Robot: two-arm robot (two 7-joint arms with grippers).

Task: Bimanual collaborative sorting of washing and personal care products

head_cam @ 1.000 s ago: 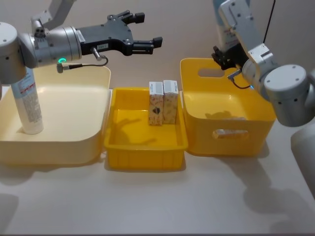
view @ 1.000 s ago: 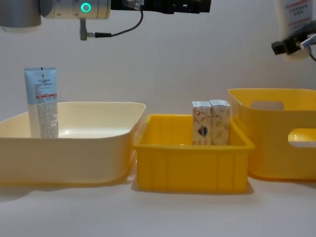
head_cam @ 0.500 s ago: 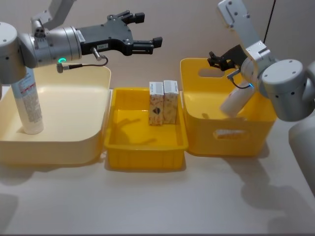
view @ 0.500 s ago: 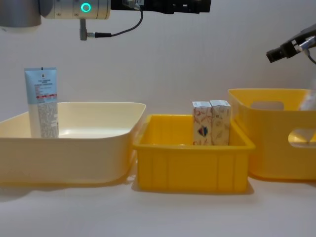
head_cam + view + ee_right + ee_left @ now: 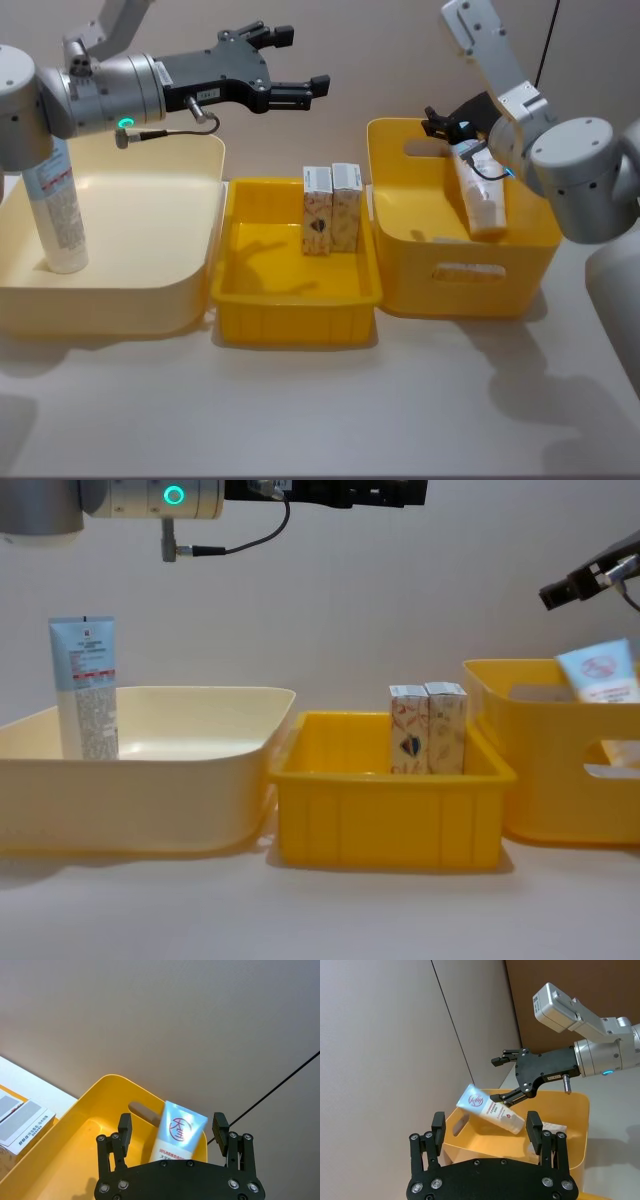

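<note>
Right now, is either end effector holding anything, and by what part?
Nothing is held. The right end effector is open above the tall yellow bin, where the squeeze tube lies free. The left end effector is open above the bins.

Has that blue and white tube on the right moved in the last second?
Yes. The tube dropped from the right gripper into the tall yellow bin.

Head looks down, chest looks level; both share the middle yellow bin [image 5: 295, 300].

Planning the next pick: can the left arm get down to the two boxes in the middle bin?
Probably yes: the left gripper hovers open above them, and the boxes stand upright in the open-topped middle bin with nothing over them.
</note>
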